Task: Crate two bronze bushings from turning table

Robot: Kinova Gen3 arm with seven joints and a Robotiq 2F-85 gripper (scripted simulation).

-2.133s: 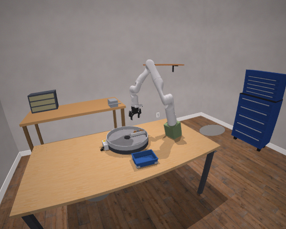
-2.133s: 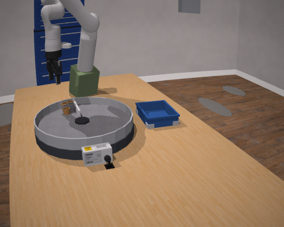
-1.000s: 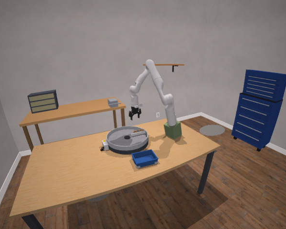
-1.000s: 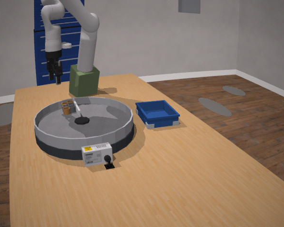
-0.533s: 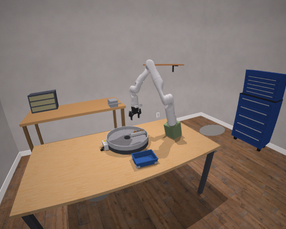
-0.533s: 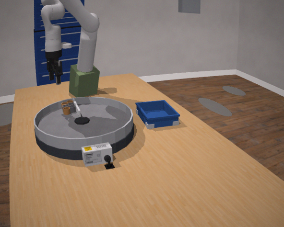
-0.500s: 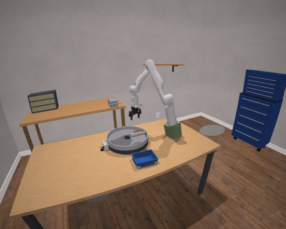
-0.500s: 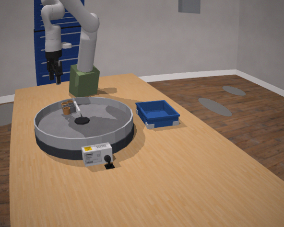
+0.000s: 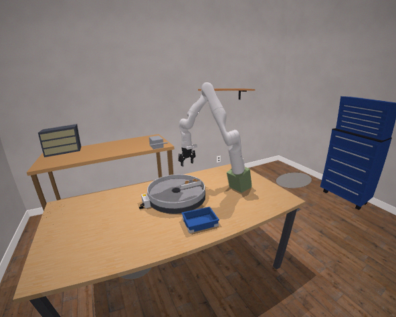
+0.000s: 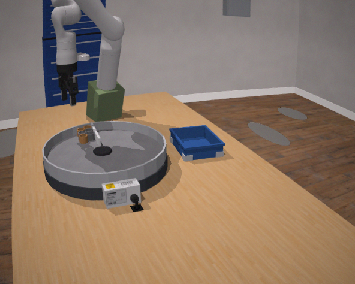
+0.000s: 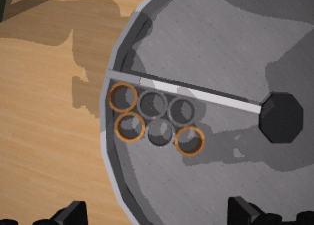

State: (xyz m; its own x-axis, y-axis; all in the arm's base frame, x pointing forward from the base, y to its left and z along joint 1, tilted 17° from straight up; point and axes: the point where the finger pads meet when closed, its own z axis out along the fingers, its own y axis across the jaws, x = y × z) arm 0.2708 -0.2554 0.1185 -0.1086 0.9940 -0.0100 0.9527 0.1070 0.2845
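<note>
The round grey turning table (image 10: 104, 156) stands on the wooden table; it also shows in the top view (image 9: 176, 191) and the wrist view (image 11: 220, 103). A cluster of bushings lies against its white divider bar (image 11: 182, 91) near the rim. Three are bronze (image 11: 123, 97) (image 11: 129, 127) (image 11: 189, 140) and three are grey (image 11: 153, 105) (image 11: 181, 110) (image 11: 160, 131). In the exterior view the cluster (image 10: 86, 134) sits at the far left of the tray. My gripper (image 10: 68, 99) (image 9: 186, 160) is open and empty, hanging well above the cluster. The blue crate (image 10: 196, 142) (image 9: 201, 219) is empty beside the turning table.
A grey control box (image 10: 120, 192) sits at the turning table's front edge. The arm's green base block (image 10: 105, 100) stands behind the turning table. A black hub (image 11: 281, 118) marks the tray's centre. A blue tool cabinet (image 9: 358, 150) and a side table (image 9: 99, 153) stand away from the work area.
</note>
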